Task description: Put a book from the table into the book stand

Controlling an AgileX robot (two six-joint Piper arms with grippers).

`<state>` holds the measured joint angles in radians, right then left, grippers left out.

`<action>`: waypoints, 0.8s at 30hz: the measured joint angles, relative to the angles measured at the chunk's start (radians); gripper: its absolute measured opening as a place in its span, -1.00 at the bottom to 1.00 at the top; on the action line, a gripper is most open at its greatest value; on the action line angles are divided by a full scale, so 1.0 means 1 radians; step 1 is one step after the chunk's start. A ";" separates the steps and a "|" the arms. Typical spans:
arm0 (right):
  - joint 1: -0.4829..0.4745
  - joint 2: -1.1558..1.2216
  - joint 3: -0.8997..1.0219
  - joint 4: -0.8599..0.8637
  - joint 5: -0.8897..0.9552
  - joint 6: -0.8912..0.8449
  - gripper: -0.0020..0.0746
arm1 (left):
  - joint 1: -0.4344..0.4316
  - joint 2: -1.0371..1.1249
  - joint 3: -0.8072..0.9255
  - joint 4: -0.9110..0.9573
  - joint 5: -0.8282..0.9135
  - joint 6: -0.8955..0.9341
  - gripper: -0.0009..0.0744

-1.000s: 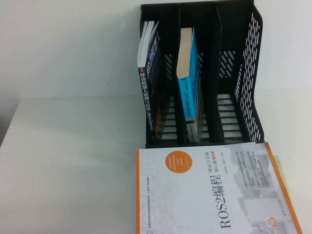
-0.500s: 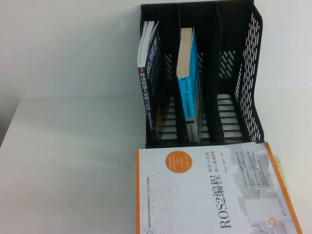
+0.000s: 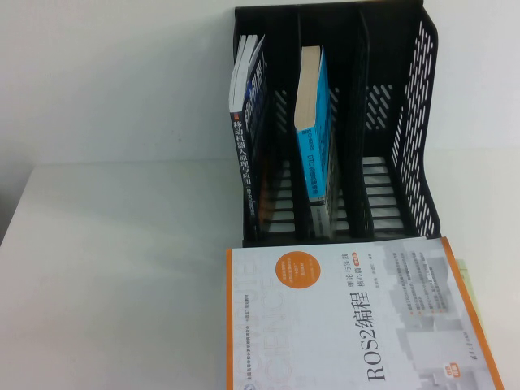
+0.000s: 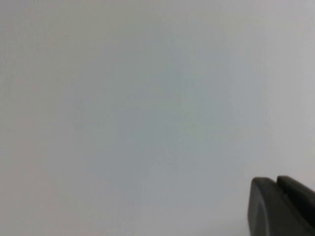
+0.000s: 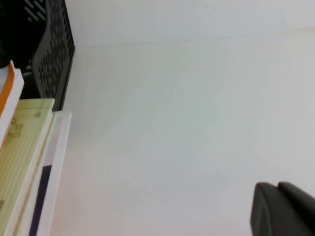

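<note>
nothing has shifted since the earlier frame. book stand (image 3: 410,122) stands at the table's (image 3: 114,268) far edge: left compartment holds a dark-spined book (image 3: 248,138) upright, middle compartment holds a blue book (image 3: 313,122) upright, right compartment holds nothing. white-and-orange book (image 3: 357,321) lies flat just in front of the stand, on top of other books. left gripper (image 4: 283,206) hangs above bare table, fingers pressed together. right gripper (image 5: 283,209) is beside the stack; finger state: cannot tell.
</note>
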<state>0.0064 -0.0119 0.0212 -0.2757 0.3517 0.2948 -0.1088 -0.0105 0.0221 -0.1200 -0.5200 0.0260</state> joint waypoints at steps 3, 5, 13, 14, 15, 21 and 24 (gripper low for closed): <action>0.000 0.000 0.000 -0.002 -0.013 -0.004 -0.95 | 0.000 0.000 0.000 0.000 -0.002 -0.003 -0.98; 0.000 0.000 0.005 -0.003 -0.049 -0.004 -0.95 | 0.000 0.000 0.000 -0.002 -0.002 -0.014 -0.98; 0.000 0.000 0.006 -0.011 -0.352 -0.006 -0.95 | 0.000 0.000 -0.056 -0.016 0.182 -0.049 -0.98; 0.000 0.000 0.006 -0.011 -0.378 -0.006 -0.95 | 0.000 0.000 -0.082 -0.016 0.216 -0.044 -0.98; 0.000 0.000 0.006 -0.013 -0.409 -0.006 -0.95 | 0.000 0.000 -0.106 -0.012 0.250 -0.042 -0.98; 0.000 0.000 0.006 -0.019 -0.497 -0.006 -0.95 | 0.000 -0.002 -0.147 0.006 0.248 -0.026 -0.98; 0.000 0.000 0.006 -0.019 -0.505 -0.006 -0.95 | 0.000 -0.002 -0.150 0.006 0.228 -0.026 -0.98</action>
<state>0.0064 -0.0119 0.0276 -0.2943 -0.1536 0.2885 -0.1088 -0.0128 -0.1274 -0.1137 -0.2915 0.0000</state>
